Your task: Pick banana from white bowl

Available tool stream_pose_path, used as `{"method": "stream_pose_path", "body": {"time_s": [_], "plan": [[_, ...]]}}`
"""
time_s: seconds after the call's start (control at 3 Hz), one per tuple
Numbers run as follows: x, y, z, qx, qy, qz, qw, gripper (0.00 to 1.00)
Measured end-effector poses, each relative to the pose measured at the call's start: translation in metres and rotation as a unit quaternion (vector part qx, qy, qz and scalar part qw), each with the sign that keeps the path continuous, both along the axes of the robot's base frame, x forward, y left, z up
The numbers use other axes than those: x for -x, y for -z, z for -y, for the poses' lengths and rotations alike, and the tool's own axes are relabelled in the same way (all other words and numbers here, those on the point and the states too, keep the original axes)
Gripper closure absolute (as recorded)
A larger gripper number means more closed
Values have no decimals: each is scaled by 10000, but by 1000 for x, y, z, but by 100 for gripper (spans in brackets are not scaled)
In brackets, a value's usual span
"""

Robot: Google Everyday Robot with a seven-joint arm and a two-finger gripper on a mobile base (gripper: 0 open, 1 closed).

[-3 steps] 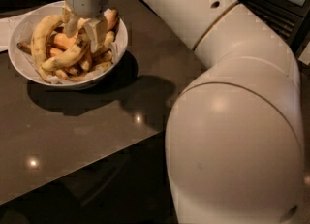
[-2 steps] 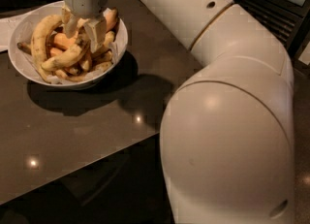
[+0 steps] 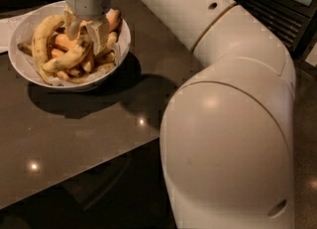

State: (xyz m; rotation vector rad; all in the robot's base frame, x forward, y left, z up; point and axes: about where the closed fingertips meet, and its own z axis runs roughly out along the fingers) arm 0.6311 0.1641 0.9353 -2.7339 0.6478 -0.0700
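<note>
From where I stand, the robot's cream-coloured hand (image 3: 85, 33) hangs straight down into the wide, round white bowl (image 3: 20, 29), which sits near the far left corner of the dark, glossy counter (image 3: 74, 139). The long, curved yellow banana with brown speckles (image 3: 64, 60) lies across the middle of the heap inside the bowl. Its upper end rises right under the hand, and its lower end points toward the near-left rim. I cannot tell whether the hand has closed on it or is merely poised around it. A paler, arched yellow banana (image 3: 38, 39) curves along the bowl's left side, and short orange-toned bananas (image 3: 64, 42) are packed behind and beneath. The bulky, pale plastic arm (image 3: 233, 124) fills the right foreground.
</note>
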Motion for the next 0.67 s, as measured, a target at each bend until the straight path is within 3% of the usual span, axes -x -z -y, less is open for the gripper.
{"method": "stream_pose_path", "body": {"time_s": [0.67], "plan": [[-1,0,2,64,108,72,9999,88]]}}
